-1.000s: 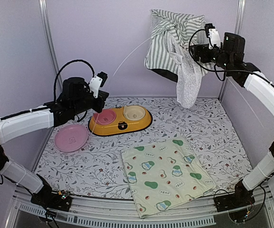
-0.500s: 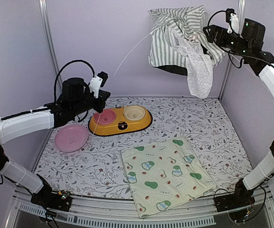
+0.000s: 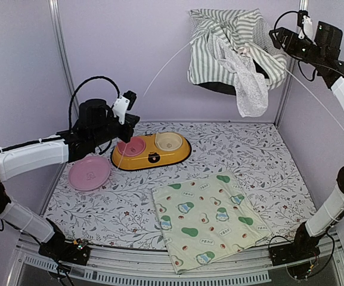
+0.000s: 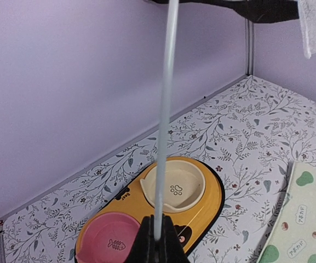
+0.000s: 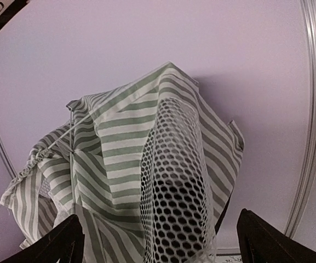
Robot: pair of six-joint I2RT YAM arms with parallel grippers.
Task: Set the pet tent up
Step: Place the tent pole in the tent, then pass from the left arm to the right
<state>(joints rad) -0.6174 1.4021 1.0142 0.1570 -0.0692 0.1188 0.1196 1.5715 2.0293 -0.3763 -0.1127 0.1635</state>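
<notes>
My left arm stretches low over the floral worktop (image 3: 267,155). The left tool (image 4: 156,244) is pinched tight on a thin, smooth white pole (image 4: 166,109) that slants up to the tent (image 3: 225,53). This limp, green-and-white striped fabric tent, with honeycomb mesh and lace, hangs high at the back right. There my right arm arches up, and the right tool (image 5: 158,219) gapes wide, mesh beyond its fingers.
</notes>
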